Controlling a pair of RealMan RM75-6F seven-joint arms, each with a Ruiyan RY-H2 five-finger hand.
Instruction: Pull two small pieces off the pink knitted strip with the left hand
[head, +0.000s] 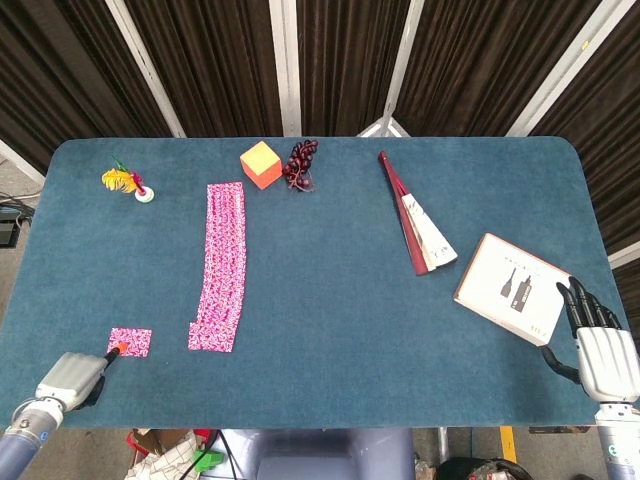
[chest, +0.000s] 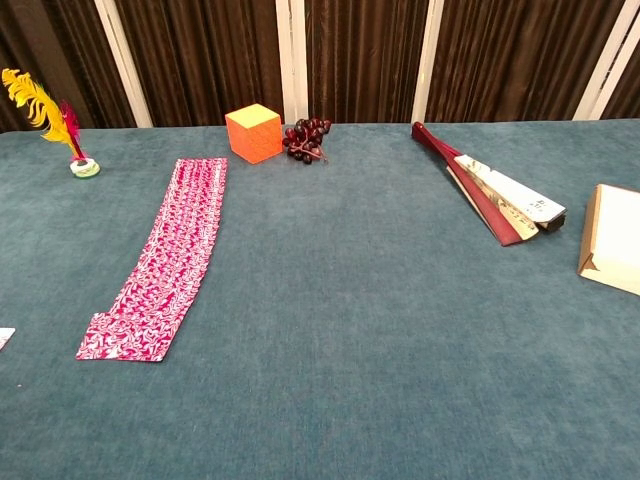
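Pink knitted strip: flat on table, long axis near-to-far, far end toward orange cube.

Small piece: detached, left of strip's near end.

Left hand: orange fingertip touching piece; grasp indiscernible. Risk: dragging piece off table edge.

Right hand: fingers spread, holding nothing, beside box.

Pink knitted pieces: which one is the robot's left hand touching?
The small square piece, lying apart to the left of the long strip; the left hand touches its near corner.
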